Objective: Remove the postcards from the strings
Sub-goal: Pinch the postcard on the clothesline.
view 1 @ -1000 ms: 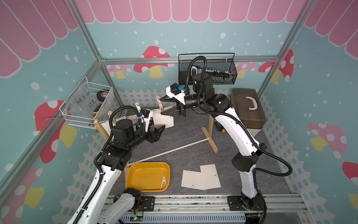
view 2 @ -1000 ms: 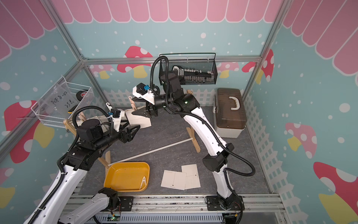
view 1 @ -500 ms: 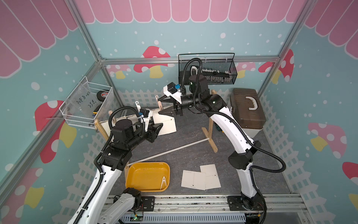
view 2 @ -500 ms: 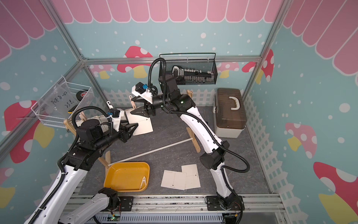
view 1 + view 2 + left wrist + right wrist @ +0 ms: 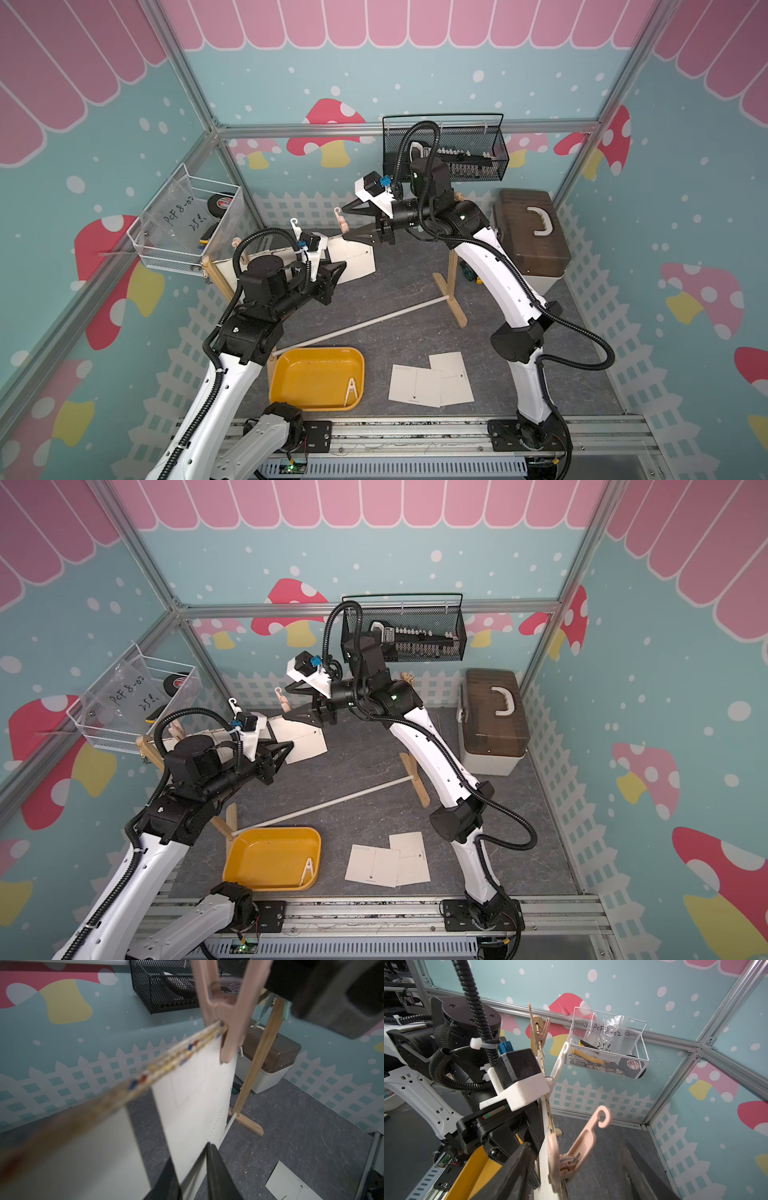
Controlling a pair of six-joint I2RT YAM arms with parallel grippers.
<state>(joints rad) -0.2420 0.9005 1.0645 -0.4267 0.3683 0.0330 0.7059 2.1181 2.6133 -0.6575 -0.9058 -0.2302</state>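
Observation:
A postcard (image 5: pixel 353 259) (image 5: pixel 303 742) (image 5: pixel 193 1095) hangs from the string (image 5: pixel 166 1061) (image 5: pixel 543 1064) by a pink clothespin (image 5: pixel 341 220) (image 5: pixel 284 700) (image 5: pixel 226 1012) (image 5: pixel 571 1153). My left gripper (image 5: pixel 338 270) (image 5: pixel 289 746) (image 5: pixel 189 1150) is closing on that card's lower edge. My right gripper (image 5: pixel 345 224) (image 5: pixel 286 704) (image 5: pixel 574 1145) stands open, one finger on each side of the pink clothespin, without touching it. A second hanging postcard (image 5: pixel 232 266) (image 5: pixel 83 1157) sits further along, under a white clothespin (image 5: pixel 296 226) (image 5: pixel 560 1059). Two postcards (image 5: pixel 415 384) (image 5: pixel 374 864) lie overlapped on the floor.
A yellow tray (image 5: pixel 307 374) holding a white clothespin (image 5: pixel 351 390) sits by my left arm's base. Wooden posts (image 5: pixel 451 282) (image 5: pixel 216 274) are joined by a white rod (image 5: pixel 361 326). A brown-lidded box (image 5: pixel 528 241) stands at the right. A black mesh basket (image 5: pixel 444 153) and a white wire basket (image 5: pixel 187 228) hang on the walls.
My left gripper stayed in place and began closing on the hanging postcard's lower edge. My right arm shifted slightly left; its jaws stay open around the pink clothespin.

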